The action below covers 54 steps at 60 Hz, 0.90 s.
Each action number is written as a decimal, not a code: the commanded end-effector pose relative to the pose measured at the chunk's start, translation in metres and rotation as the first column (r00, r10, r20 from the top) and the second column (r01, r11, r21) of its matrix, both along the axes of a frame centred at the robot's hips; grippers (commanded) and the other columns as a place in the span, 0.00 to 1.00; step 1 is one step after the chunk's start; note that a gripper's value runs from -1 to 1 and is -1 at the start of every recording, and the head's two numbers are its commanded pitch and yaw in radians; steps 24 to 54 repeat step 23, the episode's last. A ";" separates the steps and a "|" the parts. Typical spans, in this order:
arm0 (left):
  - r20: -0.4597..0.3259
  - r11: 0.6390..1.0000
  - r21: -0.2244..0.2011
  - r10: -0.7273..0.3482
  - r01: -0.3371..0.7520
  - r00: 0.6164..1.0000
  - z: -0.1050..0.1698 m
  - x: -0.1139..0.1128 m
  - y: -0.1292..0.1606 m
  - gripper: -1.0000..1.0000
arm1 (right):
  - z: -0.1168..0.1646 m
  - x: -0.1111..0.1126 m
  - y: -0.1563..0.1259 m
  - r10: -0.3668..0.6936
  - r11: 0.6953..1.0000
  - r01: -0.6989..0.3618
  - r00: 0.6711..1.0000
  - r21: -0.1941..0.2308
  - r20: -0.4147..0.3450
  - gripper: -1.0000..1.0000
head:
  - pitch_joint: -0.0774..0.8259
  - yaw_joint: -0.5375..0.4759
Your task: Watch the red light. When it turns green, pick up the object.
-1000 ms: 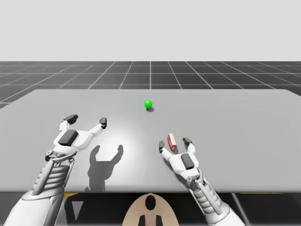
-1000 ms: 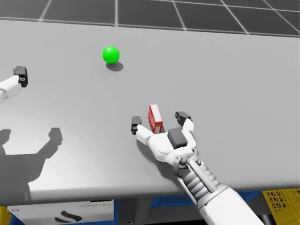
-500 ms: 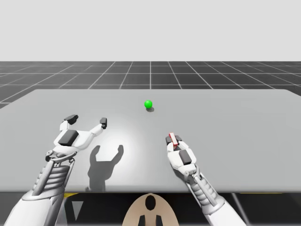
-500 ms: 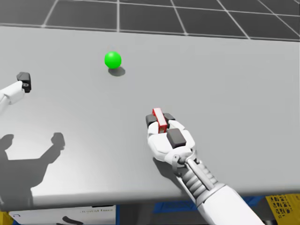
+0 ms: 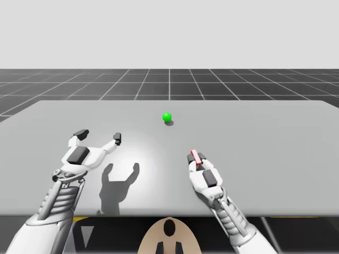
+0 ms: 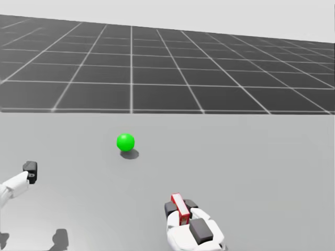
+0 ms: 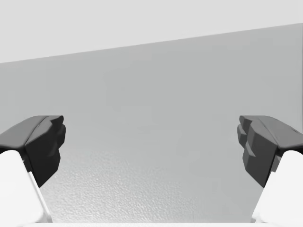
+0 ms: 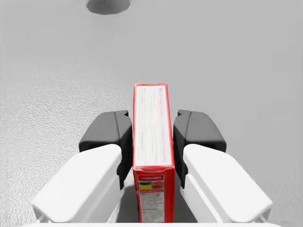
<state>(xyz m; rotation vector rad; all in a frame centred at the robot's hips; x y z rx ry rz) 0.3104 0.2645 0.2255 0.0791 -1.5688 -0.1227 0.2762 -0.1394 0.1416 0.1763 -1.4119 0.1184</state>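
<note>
The light (image 5: 167, 117) (image 6: 125, 141) is a green ball on the grey table (image 5: 275, 137), beyond both hands. A small red box (image 5: 195, 156) (image 6: 179, 206) (image 8: 151, 137) stands on edge between the fingers of my right gripper (image 5: 195, 157) (image 6: 179, 207) (image 8: 151, 132), which is shut on it, both dark pads pressed against its sides. My left gripper (image 5: 99, 136) (image 7: 151, 142) hovers over the table's left part, open, with nothing between its fingers (image 7: 45, 142). One dark fingertip (image 6: 30, 170) of it shows in the head view.
Beyond the table's far edge lies a dark gridded floor (image 6: 167, 73). The left hand casts a shadow (image 5: 119, 182) on the table between the two arms.
My head has turned upward, so the floor beyond the table has come into the picture. Earlier my right gripper shut on the red box; since half a second ago neither arm has visibly moved.
</note>
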 end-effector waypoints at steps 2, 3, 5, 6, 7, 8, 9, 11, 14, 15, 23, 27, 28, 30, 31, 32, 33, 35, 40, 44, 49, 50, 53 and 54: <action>-0.002 1.000 0.001 0.001 -0.001 1.000 0.000 0.000 0.000 0.00 | 0.043 -0.008 0.012 -0.001 0.994 -0.007 0.997 0.109 0.075 1.00 | 0.46 0.39; -0.004 1.000 0.002 0.001 -0.001 1.000 -0.001 0.000 -0.001 0.00 | 0.058 -0.010 0.009 -0.006 0.992 -0.007 0.995 0.124 0.104 1.00 | 0.46 0.38; -0.005 1.000 0.003 0.001 -0.001 1.000 -0.001 0.001 -0.001 0.00 | 0.069 -0.011 0.007 -0.008 0.991 -0.009 0.992 0.134 0.125 1.00 | 0.46 0.38; -0.006 1.000 0.004 0.000 0.000 1.000 -0.001 0.001 -0.001 0.00 | 0.075 -0.012 0.006 -0.010 0.991 -0.009 0.991 0.136 0.136 1.00 | 0.46 0.38; -0.006 1.000 0.006 0.000 0.000 1.000 -0.001 0.001 -0.001 0.00 | 0.090 -0.014 0.002 -0.013 0.989 -0.011 0.986 0.145 0.168 1.00 | 0.46 0.38; -0.006 1.000 0.007 0.000 0.000 1.000 -0.001 0.001 -0.001 0.00 | 0.096 -0.015 0.001 -0.015 0.989 -0.012 0.984 0.146 0.180 1.00 | 0.46 0.38; -0.006 1.000 0.007 0.000 0.000 1.000 -0.001 0.001 -0.001 0.00 | 0.096 -0.015 0.001 -0.015 0.989 -0.012 0.984 0.146 0.180 1.00 | 0.46 0.38; -0.005 1.000 0.009 0.001 0.000 1.000 -0.001 0.001 -0.001 0.00 | 0.121 -0.019 -0.005 -0.022 0.988 -0.016 0.972 0.156 0.235 1.00 | 0.45 0.38; -0.004 1.000 0.012 0.003 -0.003 1.000 -0.001 0.002 -0.001 0.00 | 0.143 -0.023 -0.010 -0.032 0.987 -0.015 0.958 0.162 0.286 1.00 | 0.45 0.38; -0.004 1.000 0.012 0.004 -0.004 1.000 -0.001 0.002 -0.001 0.00 | 0.146 -0.023 -0.012 -0.034 0.987 -0.015 0.954 0.161 0.296 1.00 | 0.45 0.38; -0.004 1.000 0.015 0.005 -0.005 1.000 -0.001 0.002 -0.001 0.00 | 0.194 -0.032 -0.031 -0.071 0.986 -0.001 0.899 0.164 0.433 1.00 | 0.45 0.38; -0.004 1.000 0.015 0.005 -0.005 1.000 -0.001 0.002 -0.001 0.00 | 0.194 -0.032 -0.031 -0.071 0.986 -0.001 0.899 0.164 0.433 1.00 | 0.45 0.38; -0.004 1.000 0.015 0.005 -0.005 1.000 -0.001 0.002 -0.001 0.00 | 0.194 -0.032 -0.031 -0.071 0.986 -0.001 0.899 0.164 0.433 1.00 | 0.45 0.38; -0.004 1.000 0.015 0.005 -0.005 1.000 -0.001 0.002 -0.001 0.00 | 0.194 -0.032 -0.031 -0.071 0.986 -0.001 0.899 0.164 0.433 1.00 | 0.45 0.38; -0.004 1.000 0.015 0.005 -0.005 1.000 -0.001 0.002 -0.001 0.00 | 0.194 -0.032 -0.031 -0.071 0.986 -0.001 0.899 0.164 0.433 1.00 | 0.45 0.38; -0.004 1.000 0.015 0.005 -0.005 1.000 -0.001 0.002 -0.001 0.00 | 0.194 -0.032 -0.031 -0.071 0.986 -0.001 0.899 0.164 0.433 1.00 | 0.45 0.38; -0.004 1.000 0.015 0.005 -0.005 1.000 -0.001 0.002 -0.001 0.00 | 0.194 -0.032 -0.031 -0.071 0.986 -0.001 0.899 0.164 0.433 1.00 | 0.45 0.38; -0.004 1.000 0.015 0.005 -0.005 1.000 -0.001 0.002 -0.001 0.00 | 0.194 -0.032 -0.031 -0.071 0.986 -0.001 0.899 0.164 0.433 1.00 | 0.45 0.38; -0.004 1.000 0.015 0.005 -0.005 1.000 -0.001 0.002 -0.001 0.00 | 0.194 -0.032 -0.031 -0.071 0.986 -0.001 0.899 0.164 0.433 1.00 | 0.45 0.38; -0.004 1.000 0.015 0.005 -0.005 1.000 -0.001 0.002 -0.001 0.00 | 0.194 -0.032 -0.031 -0.071 0.986 -0.001 0.899 0.164 0.433 1.00 | 0.45 0.38; -0.004 1.000 0.015 0.005 -0.005 1.000 -0.001 0.002 -0.001 0.00 | 0.194 -0.032 -0.031 -0.071 0.986 -0.001 0.899 0.164 0.433 1.00 | 0.45 0.38; -0.004 1.000 0.015 0.005 -0.005 1.000 -0.001 0.002 -0.001 0.00 | 0.194 -0.032 -0.031 -0.071 0.986 -0.001 0.899 0.164 0.433 1.00 | 0.45 0.38; -0.004 1.000 0.015 0.005 -0.005 1.000 -0.001 0.002 -0.001 0.00 | 0.194 -0.032 -0.031 -0.071 0.986 -0.001 0.899 0.164 0.433 1.00 | 0.45 0.38; -0.004 1.000 0.015 0.005 -0.005 1.000 -0.001 0.002 -0.001 0.00 | 0.194 -0.032 -0.031 -0.071 0.986 -0.001 0.899 0.164 0.433 1.00 | 0.45 0.38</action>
